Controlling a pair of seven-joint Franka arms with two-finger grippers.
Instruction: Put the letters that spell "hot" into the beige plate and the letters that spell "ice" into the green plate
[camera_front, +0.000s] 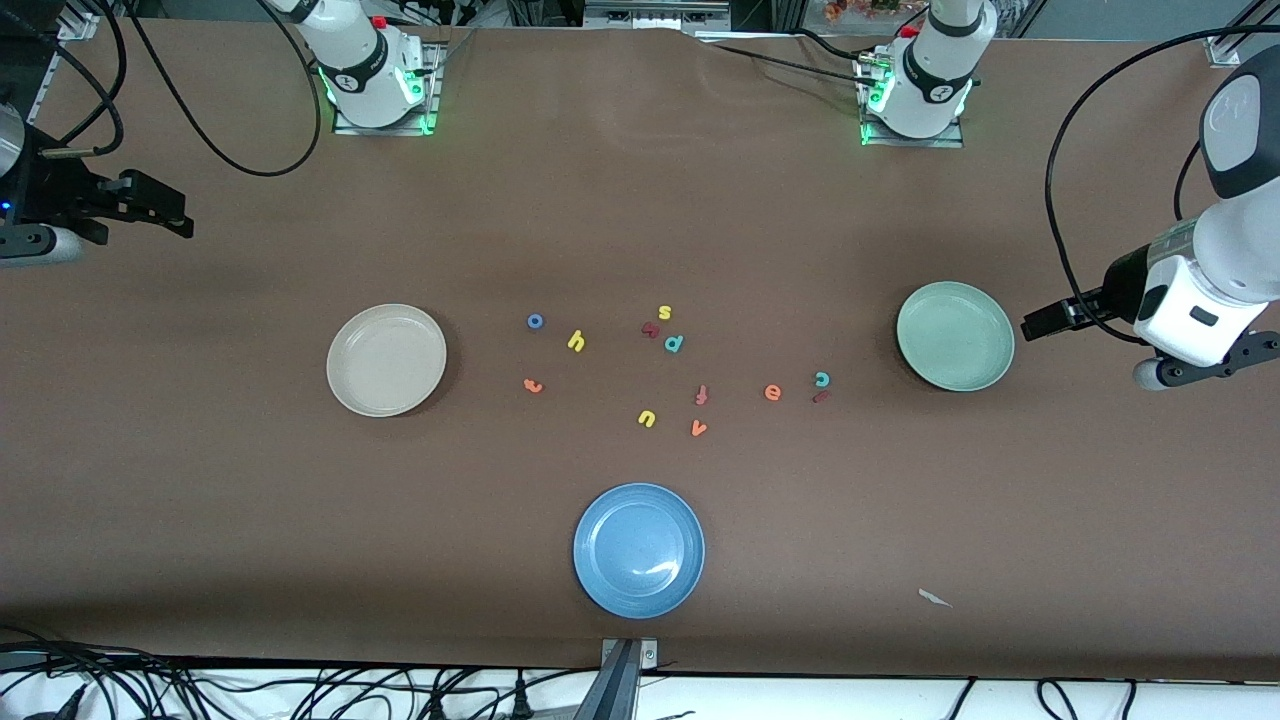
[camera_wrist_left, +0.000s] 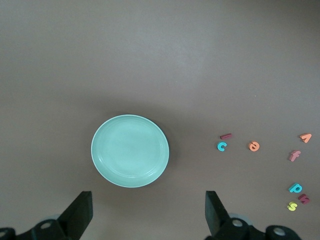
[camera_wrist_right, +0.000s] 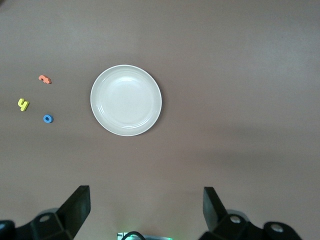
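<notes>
Both arms wait, drawn back to the ends of the counter — the left claw (camera_front: 1040, 322) hangs in the air at its own end, fingers (camera_wrist_left: 216, 212) spread wide and empty. The right claw (camera_front: 170, 215) hangs likewise at its end, fingers (camera_wrist_right: 214, 207) wide apart, holding nothing.

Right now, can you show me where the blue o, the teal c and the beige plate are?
blue o (camera_front: 535, 321), front view, on its ring.
teal c (camera_front: 822, 378), front view, on its curved stroke.
beige plate (camera_wrist_right: 98, 80), right wrist view, on its raised rim.

The empty beige plate (camera_wrist_right: 126, 100) sits on the tabletop (camera_wrist_right: 240, 75), with orange t (camera_wrist_right: 45, 79), yellow h (camera_wrist_right: 23, 104) and blue o (camera_wrist_right: 48, 118) clustered beside it.
</notes>
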